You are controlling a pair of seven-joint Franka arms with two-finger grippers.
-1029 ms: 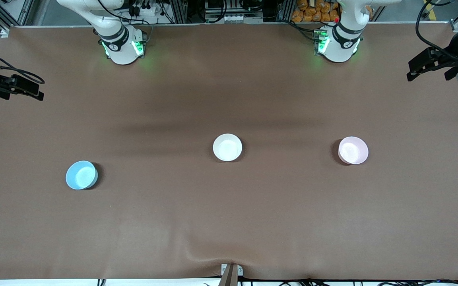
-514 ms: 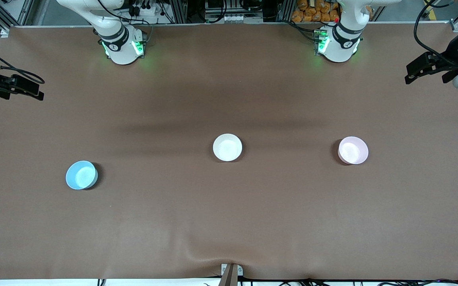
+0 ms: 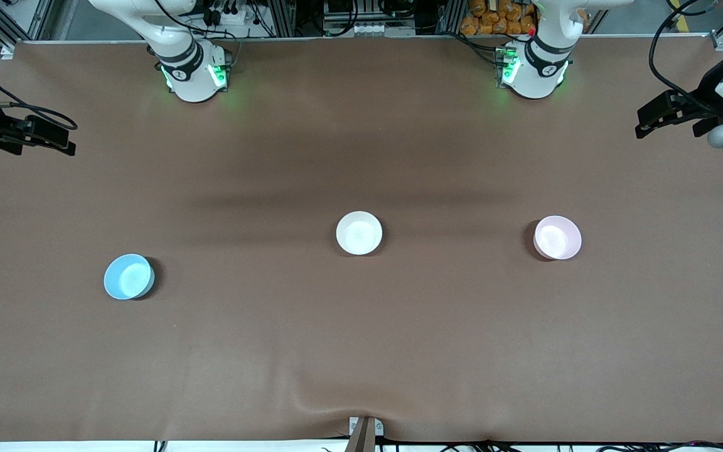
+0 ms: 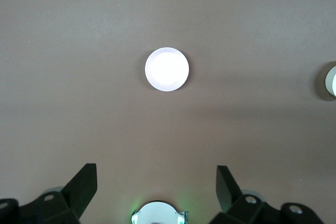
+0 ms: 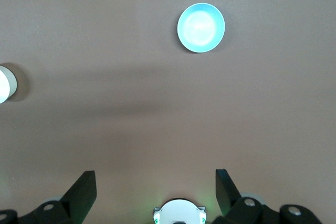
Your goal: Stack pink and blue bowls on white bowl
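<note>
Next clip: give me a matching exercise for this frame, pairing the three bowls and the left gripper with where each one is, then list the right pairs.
Things:
1. blue bowl
2. white bowl
3. pink bowl
4. left gripper

Places:
A. mid-table, between the other two bowls
B. up in the air over the left arm's end of the table, fingers open
C. toward the right arm's end, nearest the front camera of the three bowls
D. on the table toward the left arm's end

Pairs: 1-C, 2-A, 3-D, 4-B
</note>
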